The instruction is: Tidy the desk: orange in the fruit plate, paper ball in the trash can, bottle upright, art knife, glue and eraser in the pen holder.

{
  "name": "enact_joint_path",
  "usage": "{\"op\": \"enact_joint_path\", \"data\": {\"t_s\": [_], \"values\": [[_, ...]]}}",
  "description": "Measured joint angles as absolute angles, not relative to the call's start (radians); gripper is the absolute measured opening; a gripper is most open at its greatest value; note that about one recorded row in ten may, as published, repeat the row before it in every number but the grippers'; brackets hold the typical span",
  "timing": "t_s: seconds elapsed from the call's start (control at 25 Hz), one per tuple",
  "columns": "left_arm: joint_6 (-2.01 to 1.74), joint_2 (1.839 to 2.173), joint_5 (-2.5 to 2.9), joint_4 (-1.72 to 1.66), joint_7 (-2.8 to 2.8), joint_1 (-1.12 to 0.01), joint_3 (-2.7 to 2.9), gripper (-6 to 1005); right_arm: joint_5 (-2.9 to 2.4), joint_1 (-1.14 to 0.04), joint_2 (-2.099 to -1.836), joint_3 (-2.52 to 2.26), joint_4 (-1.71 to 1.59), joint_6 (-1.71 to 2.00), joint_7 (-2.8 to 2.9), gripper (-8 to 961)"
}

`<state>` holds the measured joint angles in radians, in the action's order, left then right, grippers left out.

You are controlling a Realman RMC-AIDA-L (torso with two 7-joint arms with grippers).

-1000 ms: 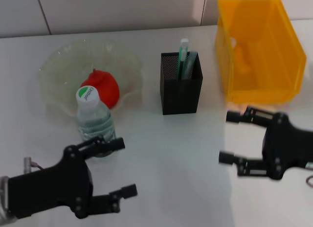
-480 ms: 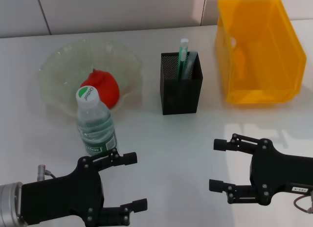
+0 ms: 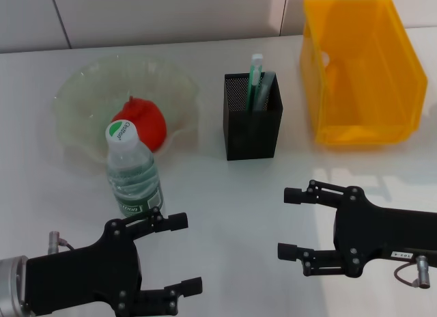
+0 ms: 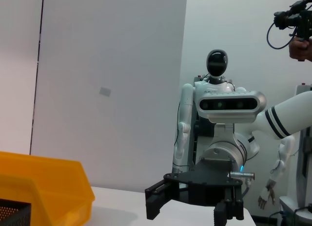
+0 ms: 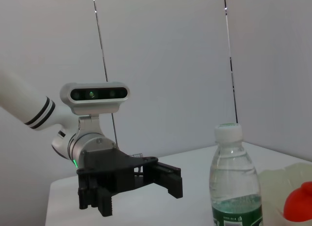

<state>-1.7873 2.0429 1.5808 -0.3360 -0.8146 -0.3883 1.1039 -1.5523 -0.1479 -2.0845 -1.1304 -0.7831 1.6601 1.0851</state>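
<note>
**Both arms drawn back; desk items appear sorted**

The bottle point(image 3: 134, 169) stands upright, just in front of the fruit plate point(image 3: 85, 91), and serves as the reference point here. The orange point(image 3: 142, 123) lies in the plate, directly behind the bottle. The pen holder point(image 3: 252, 119) stands to the right of the bottle, with green-and-white items upright inside. The trash can point(image 3: 362, 71) sits farther right and behind. No paper ball or eraser is visible on the desk.

Over the last second, the left gripper point(image 3: 179, 255) has pulled away from the bottle toward the robot; its fingers are spread wide and empty. The right gripper point(image 3: 290, 223) has withdrawn from the trash can's front to the bottle's right, likewise spread wide and empty. Judged from this, the task is at or near completion.

The white desk point(image 3: 225, 194) meets a pale panelled wall point(image 3: 150, 16). The left wrist view shows another white humanoid robot point(image 4: 217, 89) standing in the room.
</note>
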Motion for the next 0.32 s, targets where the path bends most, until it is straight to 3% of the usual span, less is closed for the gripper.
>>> {"op": "enact_joint_path", "data": {"t_s": [0.32], "values": [[-1.784, 2.042, 1.576, -0.336, -0.824, -0.394, 1.104, 860, -1.552, -0.161, -2.083, -1.130, -0.777, 1.655, 1.084, 827]]}}
